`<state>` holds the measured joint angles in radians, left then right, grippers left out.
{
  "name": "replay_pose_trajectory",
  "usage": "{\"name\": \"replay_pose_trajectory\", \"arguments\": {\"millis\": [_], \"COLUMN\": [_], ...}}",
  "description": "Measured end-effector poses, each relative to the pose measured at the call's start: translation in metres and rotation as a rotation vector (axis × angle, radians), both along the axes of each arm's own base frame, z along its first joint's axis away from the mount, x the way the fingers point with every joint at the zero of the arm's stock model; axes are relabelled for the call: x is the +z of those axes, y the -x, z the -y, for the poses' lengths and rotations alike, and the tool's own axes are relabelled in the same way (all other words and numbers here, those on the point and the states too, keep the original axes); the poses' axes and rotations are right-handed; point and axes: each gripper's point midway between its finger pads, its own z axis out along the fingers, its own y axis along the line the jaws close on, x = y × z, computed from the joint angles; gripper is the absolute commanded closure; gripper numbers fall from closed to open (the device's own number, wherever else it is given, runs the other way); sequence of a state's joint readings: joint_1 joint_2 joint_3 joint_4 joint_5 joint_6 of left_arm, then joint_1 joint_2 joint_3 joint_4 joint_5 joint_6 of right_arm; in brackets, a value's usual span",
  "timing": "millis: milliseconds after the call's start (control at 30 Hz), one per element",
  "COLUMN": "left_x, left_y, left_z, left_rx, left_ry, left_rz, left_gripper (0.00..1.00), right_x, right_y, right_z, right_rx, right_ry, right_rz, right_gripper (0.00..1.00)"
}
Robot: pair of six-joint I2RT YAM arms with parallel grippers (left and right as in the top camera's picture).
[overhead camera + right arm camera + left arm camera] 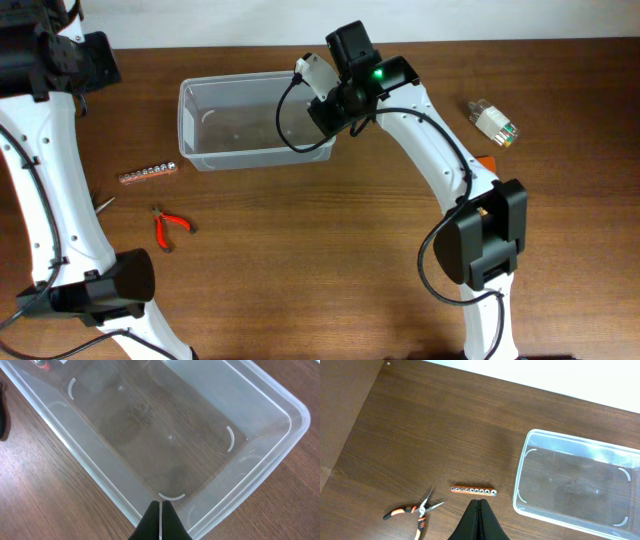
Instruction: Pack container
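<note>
Container, a clear rectangular plastic bin [255, 158], sits empty at the far centre of the tabletop [330, 260], long axis left–right. The closed, empty right hand [160, 522] hovers over its right end, nearer than the closed left hand [478, 520].

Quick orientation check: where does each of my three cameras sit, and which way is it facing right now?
Overhead: fixed above the table, facing straight down on the clear plastic rectangular container, red-handled pliers and both white arms.
Left wrist: high over the table's left side, facing down on pliers and orange bit strip; closed left gripper tips show.
Right wrist: close over the container, facing down into it; closed right gripper tips show.
Shared: all three see the container.
</note>
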<state>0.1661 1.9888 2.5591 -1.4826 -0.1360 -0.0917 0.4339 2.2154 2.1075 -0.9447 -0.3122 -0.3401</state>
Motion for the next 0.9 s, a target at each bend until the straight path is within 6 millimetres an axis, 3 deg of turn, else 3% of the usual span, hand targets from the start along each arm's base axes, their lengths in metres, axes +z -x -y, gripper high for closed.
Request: {"name": "replay_pose_trajectory", "arguments": {"millis": [133,267,400,700,900], "left_x": [0.0,-0.001,-0.001,-0.001,-0.001], "left_y": [0.001,0.001,0.002,0.002,0.002], "left_z": [0.0,0.0,0.0,0.0,0.0], "left_rx": [0.0,0.0,0.0,0.0,0.0], "left_ry": [0.001,0.001,0.001,0.002,0.001], "left_rz": [-0.003,-0.008,-0.009,-0.009,-0.009], "left_gripper": [0.98,0.98,0.98,0.98,0.98], "right_x": [-0.01,-0.042,-0.057,-0.067,-0.073], "right_y": [0.0,0.006,0.008,0.017,0.035], "right_z": [0.0,0.005,0.011,0.033,0.049], "right_rx": [0.0,-0.007,-0.018,-0.054,-0.069], "right_ry": [0.009,0.06,0.101,0.216,0.283], "right_rz": [-0.019,-0.098,-0.128,-0.161,-0.241], "right_gripper": [0.96,0.96,0.96,0.96,0.96]}}
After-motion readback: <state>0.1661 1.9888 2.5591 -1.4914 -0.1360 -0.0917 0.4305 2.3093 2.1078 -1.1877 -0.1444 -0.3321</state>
